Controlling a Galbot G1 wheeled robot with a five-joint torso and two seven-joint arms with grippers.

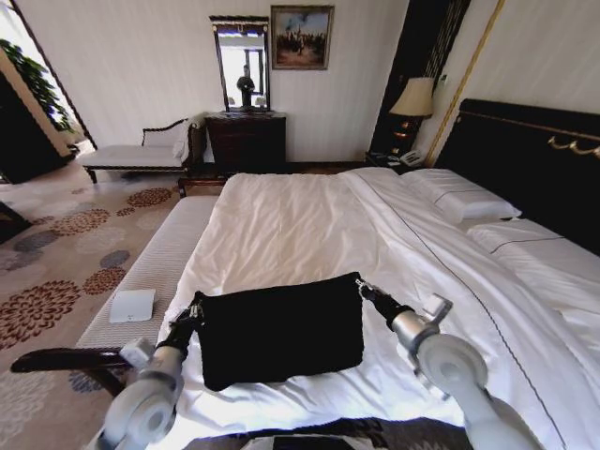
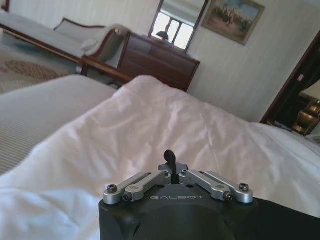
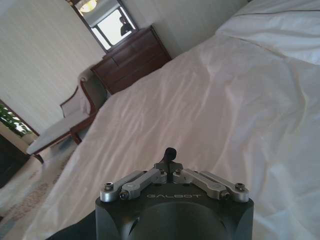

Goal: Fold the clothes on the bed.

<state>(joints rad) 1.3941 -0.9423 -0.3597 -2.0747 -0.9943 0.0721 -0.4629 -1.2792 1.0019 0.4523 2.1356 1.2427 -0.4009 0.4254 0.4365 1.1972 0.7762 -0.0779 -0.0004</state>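
Head view: shirt (image 1: 281, 328) held up as a dark rectangle above the duvet (image 1: 291, 216), close to the foot of the bed (image 1: 155, 267). Left gripper (image 1: 194, 307) at one far corner, right gripper (image 1: 362, 287) at the other, far edge pulled straight between them. Any guesses on how to blow it from here? — A

Plenty, lol. Checked the wrist views first: fingertips (image 2: 170, 156) pressed together on both sides, nothing spread. Looks like pinching the shirt's corners, going by the taut edge. Thin bite though, so could slip out of one side with any tug. Then ends up with one corner flopped and a crooked fold. — B

Fair. Also worried about grabbing duvet along with the shirt. Soft white stuff well below both corners, already wrinkled. — A

Yep, would drag the bedding up with the fold and bunch the shirt. Another one: moving the two sides unevenly. Would skew the rectangle, or stretch it if pulled apart too hard. — B

And once laid down that near the foot end, could slide off toward the floor if pulled too far back. — A

Agreed. Slow, level and together, basically. — B
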